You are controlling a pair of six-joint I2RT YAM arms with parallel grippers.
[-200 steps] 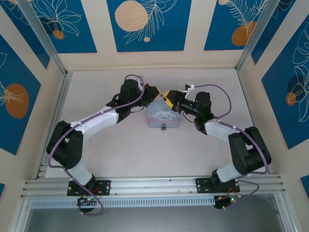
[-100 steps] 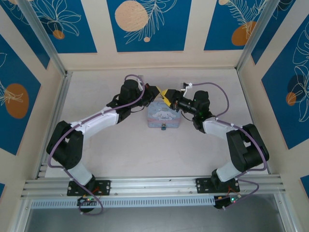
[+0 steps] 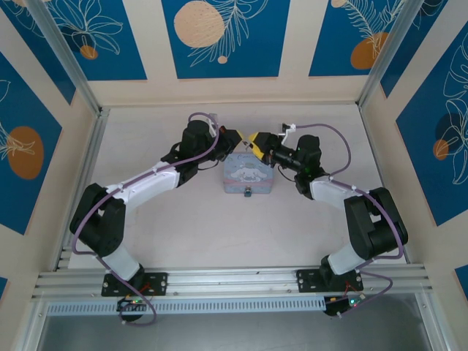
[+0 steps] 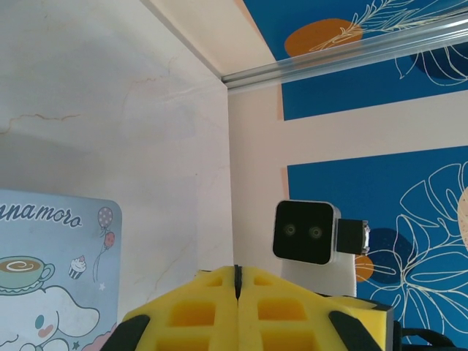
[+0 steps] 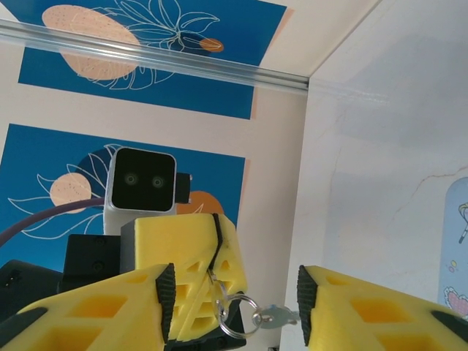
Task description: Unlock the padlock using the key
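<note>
My left gripper hovers over the far edge of the light blue tin box. Its yellow fingers are shut on a thin ring from which the small metal key hangs on a second ring. My right gripper faces it tip to tip and stands open, with the hanging key between its two fingers, touching neither. In the left wrist view the left gripper shows a closed seam. The tiny blue padlock sits at the tin's near edge.
The tin's cartoon lid lies just below the left fingers. The right arm's wrist camera is right in front of the left gripper. Patterned walls enclose the table on three sides; an aluminium rail runs along the near edge.
The right gripper has edged slightly toward the far wall and away from the left gripper's tips. The left arm and the tin have stayed put.
</note>
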